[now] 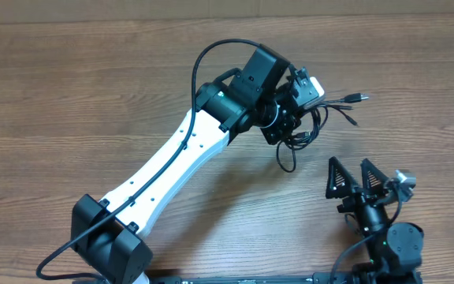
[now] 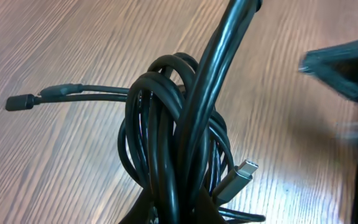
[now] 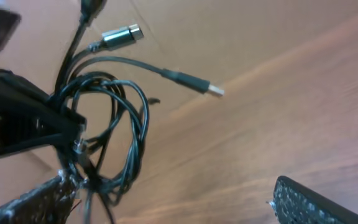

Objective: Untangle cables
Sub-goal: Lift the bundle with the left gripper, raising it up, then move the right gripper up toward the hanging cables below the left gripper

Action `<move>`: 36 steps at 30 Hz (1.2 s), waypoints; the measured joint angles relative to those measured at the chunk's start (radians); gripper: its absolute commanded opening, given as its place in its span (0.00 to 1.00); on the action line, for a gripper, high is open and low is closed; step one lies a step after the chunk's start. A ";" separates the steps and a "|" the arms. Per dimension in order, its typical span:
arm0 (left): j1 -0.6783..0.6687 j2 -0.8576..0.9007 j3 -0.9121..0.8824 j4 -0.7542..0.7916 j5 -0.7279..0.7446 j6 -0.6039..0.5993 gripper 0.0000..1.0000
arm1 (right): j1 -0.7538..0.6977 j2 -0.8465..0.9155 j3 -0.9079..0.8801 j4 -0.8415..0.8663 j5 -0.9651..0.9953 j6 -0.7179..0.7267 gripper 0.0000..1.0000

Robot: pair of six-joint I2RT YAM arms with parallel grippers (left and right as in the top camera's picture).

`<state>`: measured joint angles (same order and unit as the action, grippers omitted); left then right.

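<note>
Wooden bench fills the frame. The left arm runs from lower left to upper centre. Its left pincer is clamped on the cables, a coiled black bundle right of centre. The right pincer, lower right, is spread wide, empty, and apart from the bundle. Plug ends poke out rightward. Judged step: bundle held, coil not yet loosened. Next move: the right pincer takes one free plug end and draws it out.

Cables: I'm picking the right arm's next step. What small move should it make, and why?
Probably move the open right end effector toward the free plug. The left end effector grips the cables, and that plug sticks out clear of the loops.
</note>
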<state>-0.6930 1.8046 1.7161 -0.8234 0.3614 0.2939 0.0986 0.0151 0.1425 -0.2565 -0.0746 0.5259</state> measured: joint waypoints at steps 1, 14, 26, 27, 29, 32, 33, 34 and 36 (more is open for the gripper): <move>0.000 0.000 0.000 -0.003 -0.007 -0.005 0.04 | 0.000 0.000 0.046 -0.059 -0.001 0.011 1.00; 0.001 -0.059 0.002 -0.010 -0.011 -0.125 0.04 | 0.000 0.117 0.520 -0.624 -0.032 0.088 1.00; 0.001 -0.081 0.006 -0.046 0.194 -0.229 0.04 | 0.000 0.489 0.762 -0.805 -0.218 0.153 1.00; 0.001 -0.081 0.006 -0.046 0.203 -0.235 0.04 | 0.000 0.507 0.762 -0.806 -0.232 0.160 1.00; 0.001 -0.081 0.006 -0.046 0.215 -0.244 0.04 | 0.000 0.534 0.762 -0.805 -0.262 0.169 1.00; 0.001 -0.081 0.006 -0.046 0.250 -0.259 0.04 | 0.000 0.558 0.762 -0.792 -0.295 0.175 0.94; 0.001 -0.081 0.006 -0.046 0.263 -0.262 0.04 | 0.000 0.561 0.762 -0.784 -0.302 0.178 0.91; 0.001 -0.081 0.006 -0.046 0.279 -0.265 0.04 | 0.000 0.562 0.762 -0.778 -0.304 0.180 0.87; 0.001 -0.081 0.006 -0.048 0.306 -0.267 0.04 | 0.000 0.562 0.762 -0.769 -0.302 0.181 0.74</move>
<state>-0.6918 1.7233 1.7222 -0.8719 0.6674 0.0273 0.0986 0.5770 0.9047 -1.0260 -0.3763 0.7071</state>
